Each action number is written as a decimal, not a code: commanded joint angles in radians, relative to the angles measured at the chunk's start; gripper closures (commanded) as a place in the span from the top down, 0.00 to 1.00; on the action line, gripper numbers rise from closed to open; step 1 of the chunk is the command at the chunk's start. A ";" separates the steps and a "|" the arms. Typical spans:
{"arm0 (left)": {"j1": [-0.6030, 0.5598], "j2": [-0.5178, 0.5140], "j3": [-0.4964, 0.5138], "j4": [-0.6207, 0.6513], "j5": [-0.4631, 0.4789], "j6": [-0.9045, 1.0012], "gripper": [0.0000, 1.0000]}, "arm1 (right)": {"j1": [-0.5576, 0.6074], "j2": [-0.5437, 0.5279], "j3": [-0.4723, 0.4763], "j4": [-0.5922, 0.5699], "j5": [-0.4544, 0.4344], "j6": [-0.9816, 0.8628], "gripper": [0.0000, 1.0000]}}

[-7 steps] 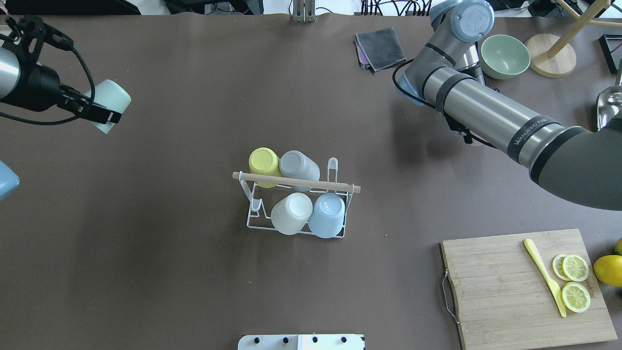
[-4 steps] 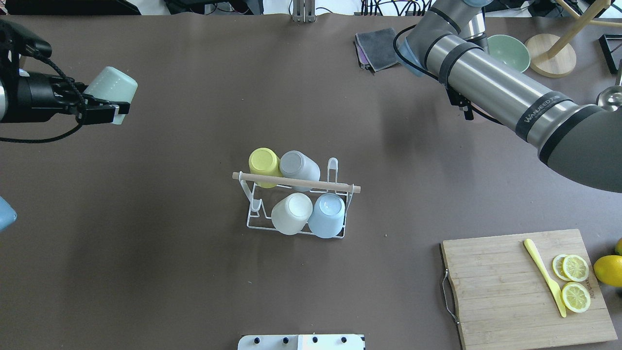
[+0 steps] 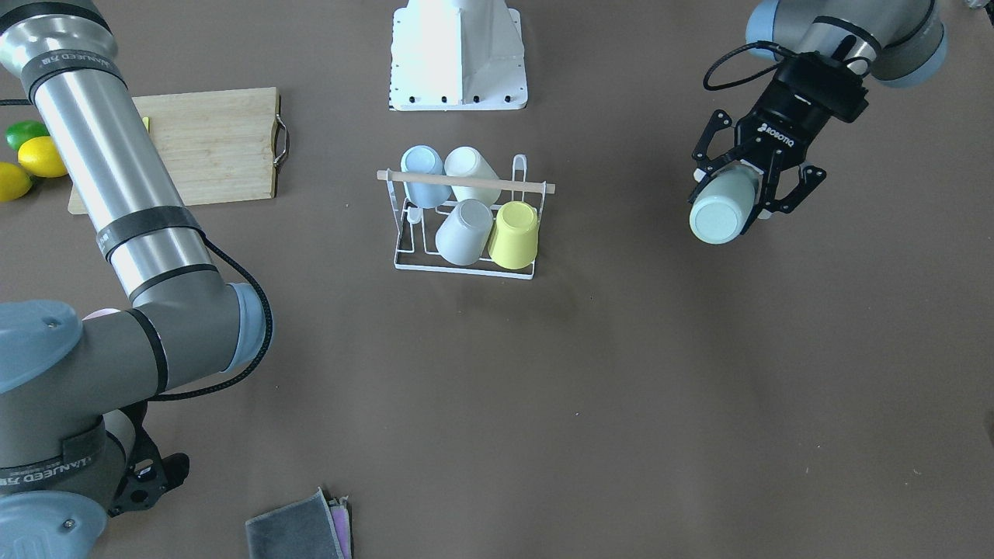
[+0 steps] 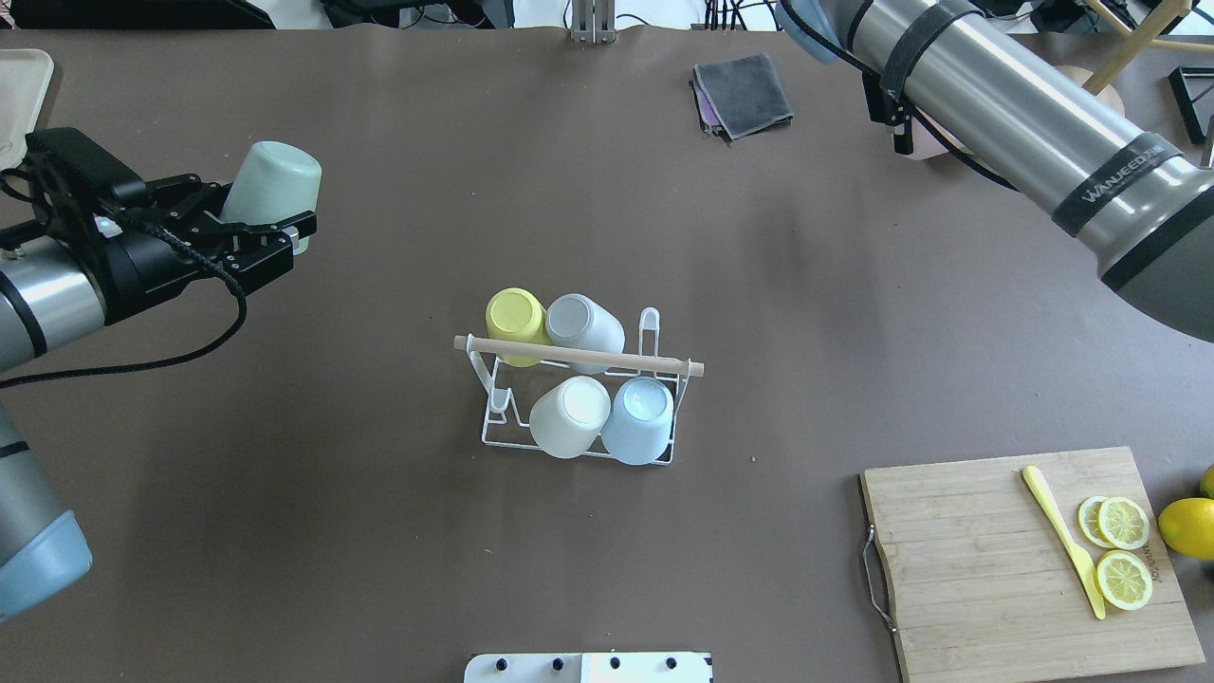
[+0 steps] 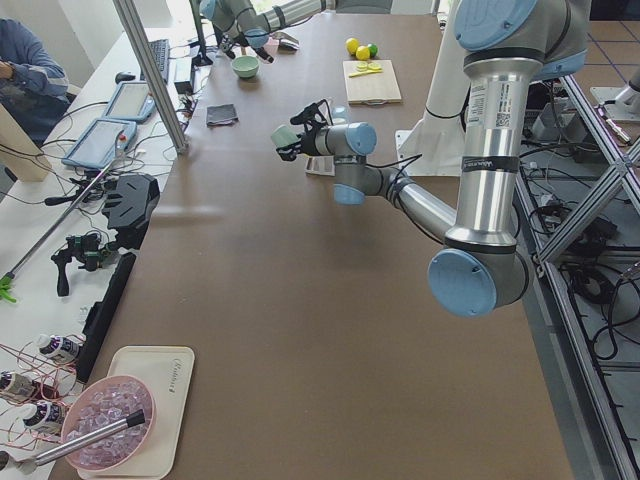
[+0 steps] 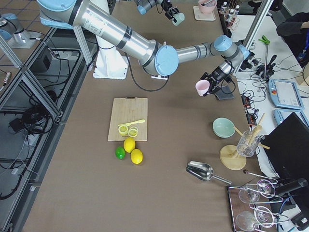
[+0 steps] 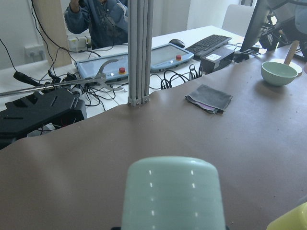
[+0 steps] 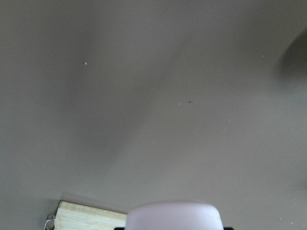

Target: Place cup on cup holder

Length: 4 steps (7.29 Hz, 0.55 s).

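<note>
The cup holder, a white wire rack with a wooden rod, stands mid-table with several upturned cups on its prongs; it also shows in the front view. My left gripper is shut on a pale green cup and holds it in the air, left of and beyond the holder. The green cup also shows in the front view and the left wrist view. My right gripper, hidden behind its arm in the overhead view, holds a pink cup over the table's far right; the pink cup fills the bottom of the right wrist view.
A cutting board with lemon slices and a yellow knife lies near right, lemons beside it. A grey cloth lies at the far edge. A green bowl and a metal scoop sit at the right end.
My left gripper has swung right and nearer with the green cup, toward the holder. My right arm has drawn back toward the far edge.
</note>
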<state>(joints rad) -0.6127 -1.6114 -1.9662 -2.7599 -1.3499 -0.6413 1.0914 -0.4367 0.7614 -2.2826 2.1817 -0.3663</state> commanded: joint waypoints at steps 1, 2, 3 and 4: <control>0.219 0.018 -0.003 -0.124 0.345 0.000 0.35 | 0.034 -0.078 0.232 0.005 0.058 0.004 0.00; 0.316 0.012 -0.005 -0.132 0.529 -0.003 0.35 | 0.033 -0.153 0.406 0.014 0.081 0.050 0.00; 0.385 -0.016 -0.007 -0.145 0.613 -0.001 0.35 | 0.028 -0.180 0.509 0.055 0.081 0.141 0.00; 0.440 -0.047 -0.007 -0.145 0.623 0.002 0.35 | 0.018 -0.236 0.600 0.119 0.098 0.188 0.00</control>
<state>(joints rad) -0.2525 -1.6255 -1.9718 -2.8973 -0.7901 -0.6422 1.1178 -0.6106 1.2330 -2.2270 2.2621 -0.2487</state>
